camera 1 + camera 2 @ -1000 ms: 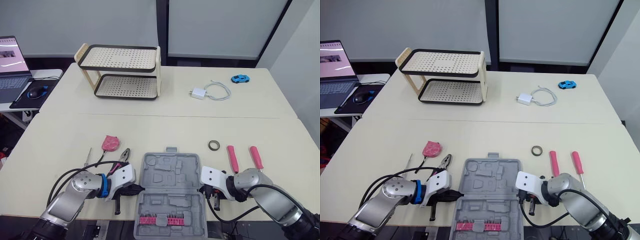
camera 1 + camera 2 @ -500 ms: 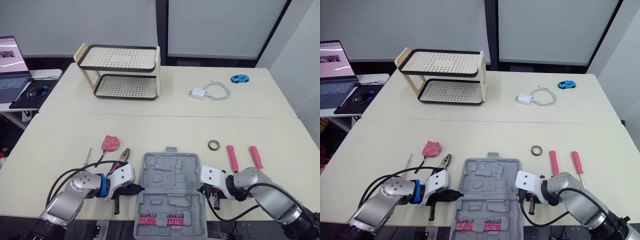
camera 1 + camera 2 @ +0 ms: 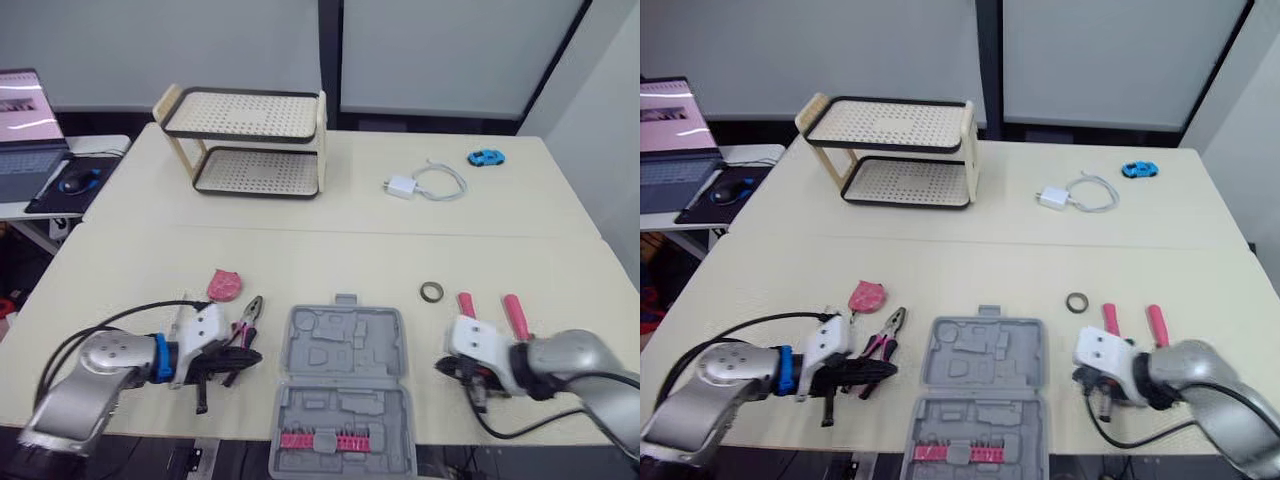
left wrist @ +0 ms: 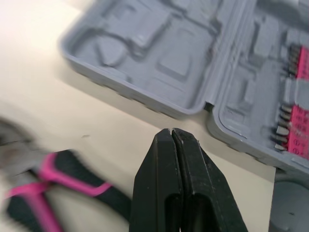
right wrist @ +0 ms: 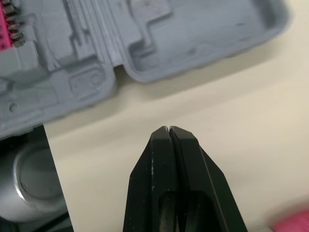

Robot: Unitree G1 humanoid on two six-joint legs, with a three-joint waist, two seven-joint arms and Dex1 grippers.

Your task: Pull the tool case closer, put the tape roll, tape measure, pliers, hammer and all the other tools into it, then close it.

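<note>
The grey tool case [image 3: 343,345] lies open at the table's front edge, with pink bits [image 3: 322,440] in its near half. My left gripper [image 3: 247,357] is shut and empty, a short way left of the case [image 4: 159,58], over the handles of the pink-and-black pliers [image 3: 248,318]. My right gripper [image 3: 443,366] is shut and empty, just right of the case [image 5: 169,34]. A pink tape measure [image 3: 222,285] lies behind the pliers. The tape roll [image 3: 432,292] and two pink-handled tools [image 3: 466,305] lie to the right. A thin screwdriver [image 3: 201,396] is partly hidden under my left arm.
A two-tier rack [image 3: 245,140] stands at the back left. A white charger with its cable [image 3: 415,185] and a blue toy car [image 3: 485,157] lie at the back right. A laptop [image 3: 25,100] and a mouse [image 3: 75,180] sit on a side table to the left.
Both grippers have drawn outward from the case's sides, the left one to the left over the pliers, the right one to the right. The case stays put.
</note>
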